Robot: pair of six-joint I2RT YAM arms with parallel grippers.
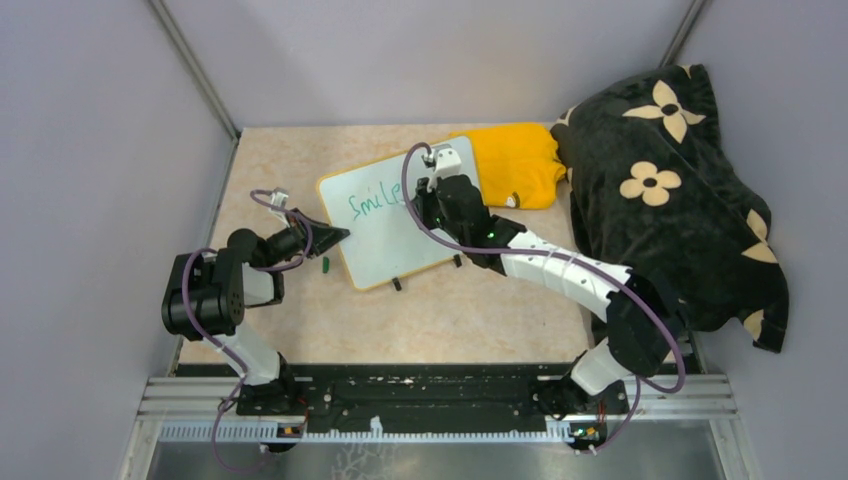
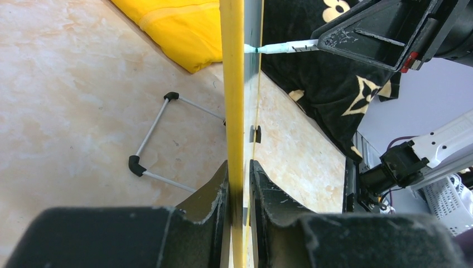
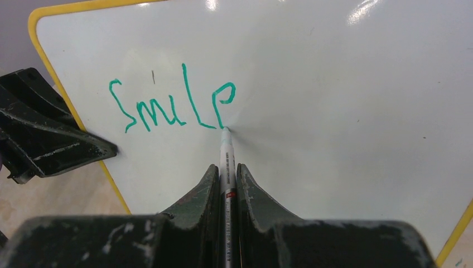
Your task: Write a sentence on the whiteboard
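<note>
One word of the sentence [image 3: 167, 109], "Smile", is on the whiteboard [image 1: 385, 250], which sits mid-table, prob. propped on its stand [image 2: 151, 129]. L gripper [image 2: 239, 167] pinches its left rim; R gripper [image 3: 226, 170] pinches the marker [image 3: 225, 146], tip touching at the e's foot. Blank space lies right of & below the tip, R arm nearer.

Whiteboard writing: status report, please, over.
Left gripper shut on whiteboard rim. Right gripper shut on marker, tip touching board after Smile. No second line yet. Nothing blocking.
</note>
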